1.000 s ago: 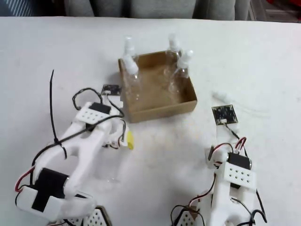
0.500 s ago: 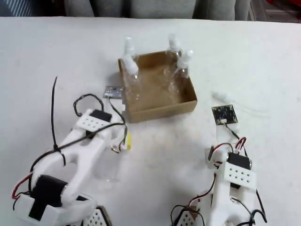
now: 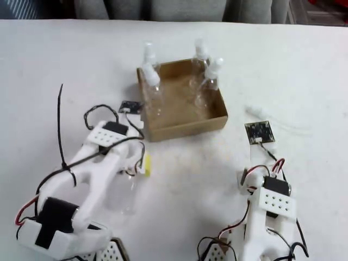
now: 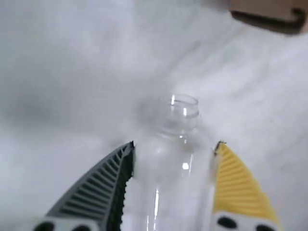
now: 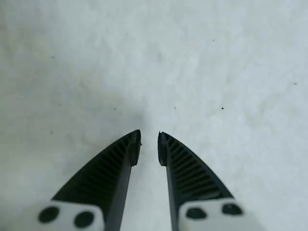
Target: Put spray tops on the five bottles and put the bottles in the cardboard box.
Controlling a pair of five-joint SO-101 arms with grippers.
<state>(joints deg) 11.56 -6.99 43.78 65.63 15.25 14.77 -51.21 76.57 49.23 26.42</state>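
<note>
Biggest risk I see: the left gripper (image 4: 173, 147) is clamped on the bottle (image 4: 168, 178) high on its smooth, clear body, grey finger on one side and yellow on the other. It could twist or squirt out if I squeeze harder or swing fast. Second risk is boxing it uncapped, since the neck is bare. What looks like the last spray top (image 3: 251, 111) lies on the table (image 3: 65, 49) right of the box (image 3: 187, 126), near the right arm and well apart from the bottle. Threading its thin tube into that narrow neck would be fiddly, and a tilted bottle would make it miss. The box already holds four capped bottles (image 3: 209, 76), so a careless drop could tip them. The right gripper (image 5: 149, 142) hangs over bare table, fingers all but together, holding nothing. The bottle is transparent and looks empty, with an open threaded mouth pointing away from the wrist toward the box. It sits short of the box, between the left fingers.
</note>
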